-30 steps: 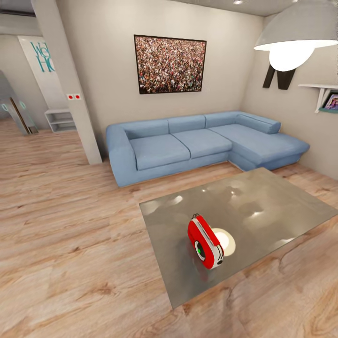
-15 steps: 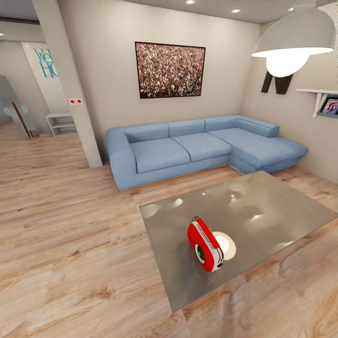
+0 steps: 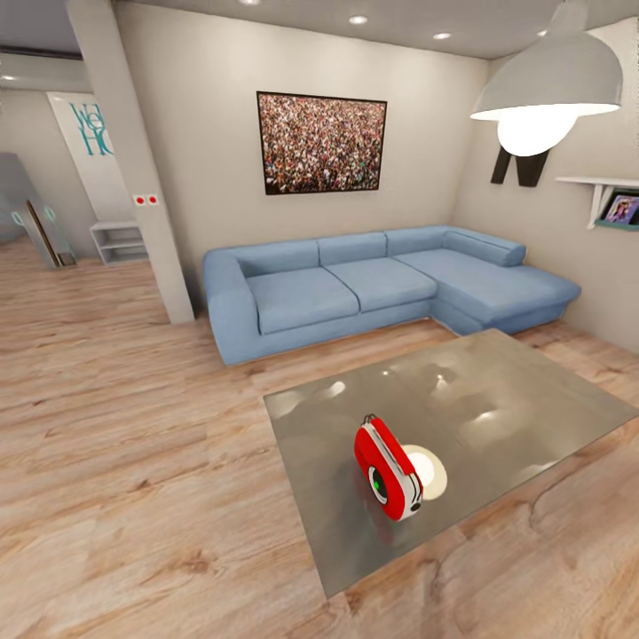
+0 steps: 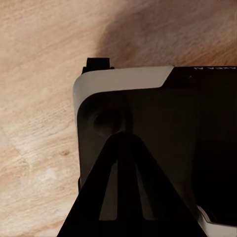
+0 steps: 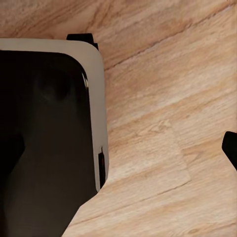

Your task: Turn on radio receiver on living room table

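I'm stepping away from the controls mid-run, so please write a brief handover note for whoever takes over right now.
Tools: both wrist views look down past the robot's dark, white-edged base at the wood plank floor; whether either tool is open or shut cannot be told.
Things: the small rounded red radio with white stripe and green-lit dark dial stands upright near the front of the glossy grey low table, ahead and slightly right in the head view. The blue sectional sofa is behind it.
Done: the radio is found.
Left: close in, reach, switch it on.
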